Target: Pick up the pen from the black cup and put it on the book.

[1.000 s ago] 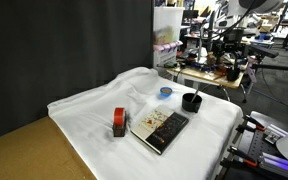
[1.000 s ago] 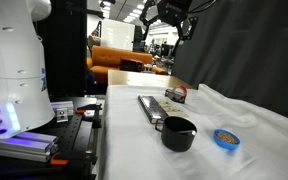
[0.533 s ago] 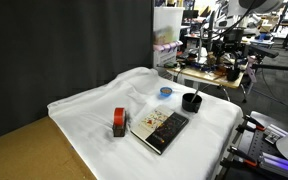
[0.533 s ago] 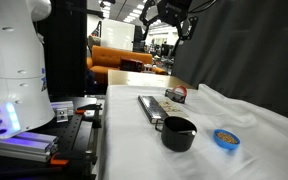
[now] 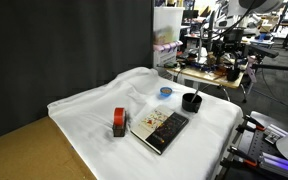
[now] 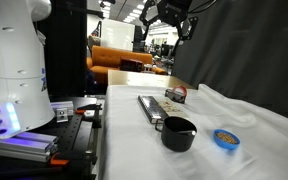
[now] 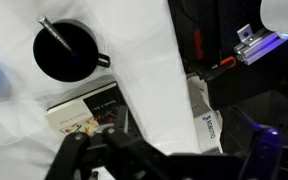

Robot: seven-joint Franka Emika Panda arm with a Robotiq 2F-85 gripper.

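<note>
In an exterior view you have the worktop's white cloth (image 5: 89, 100) spread out, with the book (image 5: 160, 129) lying flat near its front edge; the black cup (image 5: 191, 101) stands just beyond the book's far corner, apart from it; a small blue disc (image 5: 165, 92) sits near the cup, and a red-and-black block (image 5: 119, 122) stands just beside the book on its other side; the pen is a thin stick leaning out of the cup here.

In an exterior view from the robot's side, the white base (image 6: 14, 60) fills the left; the arm's dark wrist end (image 6: 170, 12) hangs high above the worktop, well clear of everything; the cup (image 6: 179, 132) is nearest the camera, the book (image 6: 151, 108) behind it, the disc (image 6: 225, 137) beside the cup.

In the wrist view you look straight down; the pen (image 7: 56, 35) leans inside the cup (image 7: 66, 55), its tip against the rim; the book (image 7: 87, 114) lies just below the cup; your fingers (image 7: 72, 156) are spread wide and hold nothing.
</note>
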